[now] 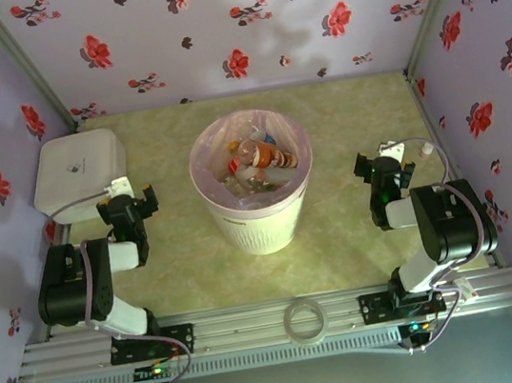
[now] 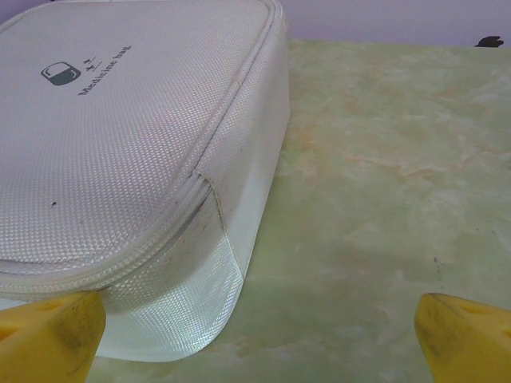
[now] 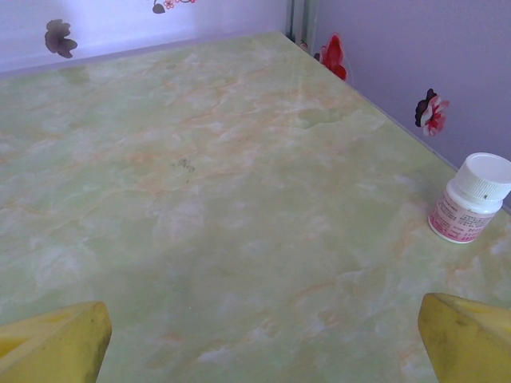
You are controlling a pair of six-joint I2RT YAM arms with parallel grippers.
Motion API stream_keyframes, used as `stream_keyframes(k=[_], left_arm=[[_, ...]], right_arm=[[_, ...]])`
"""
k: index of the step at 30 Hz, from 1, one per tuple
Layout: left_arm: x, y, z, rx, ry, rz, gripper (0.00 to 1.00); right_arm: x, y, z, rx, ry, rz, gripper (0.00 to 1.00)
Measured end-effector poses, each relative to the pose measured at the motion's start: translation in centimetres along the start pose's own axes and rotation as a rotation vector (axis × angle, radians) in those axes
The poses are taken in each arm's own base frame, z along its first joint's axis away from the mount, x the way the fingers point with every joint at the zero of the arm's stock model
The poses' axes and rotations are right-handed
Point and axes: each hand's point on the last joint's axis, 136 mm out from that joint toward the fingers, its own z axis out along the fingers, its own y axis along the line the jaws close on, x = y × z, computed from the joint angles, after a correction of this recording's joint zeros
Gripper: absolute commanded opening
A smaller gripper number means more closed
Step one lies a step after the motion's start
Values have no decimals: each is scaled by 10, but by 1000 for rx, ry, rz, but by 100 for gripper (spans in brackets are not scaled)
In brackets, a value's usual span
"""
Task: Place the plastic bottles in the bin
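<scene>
The round white ribbed bin (image 1: pixel 259 222) with its pale pink liner stands mid-table. Inside it lie several plastic bottles (image 1: pixel 265 156), one orange-brown on top, others clear beneath. My left gripper (image 1: pixel 130 208) rests low at the left, open and empty, its yellow fingertips (image 2: pixel 52 335) wide apart just in front of the white box's corner. My right gripper (image 1: pixel 380 171) sits low at the right, open with bare table between its yellow fingertips (image 3: pixel 467 335).
A white rounded-square zip box (image 2: pixel 120 144) lies at the back left, touching distance from my left gripper. A small white pill jar (image 3: pixel 473 198) stands by the right wall. A clear tape ring (image 1: pixel 305 318) lies on the front rail. Flowered walls enclose three sides.
</scene>
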Motion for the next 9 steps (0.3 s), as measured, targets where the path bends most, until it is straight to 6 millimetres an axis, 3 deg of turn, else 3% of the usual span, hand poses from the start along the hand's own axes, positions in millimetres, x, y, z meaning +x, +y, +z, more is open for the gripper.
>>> stream_keyframes(k=[9], left_arm=[[0,0,0,0,0,0,100]], right_arm=[[-2,3,1,-13,-2,2,99]])
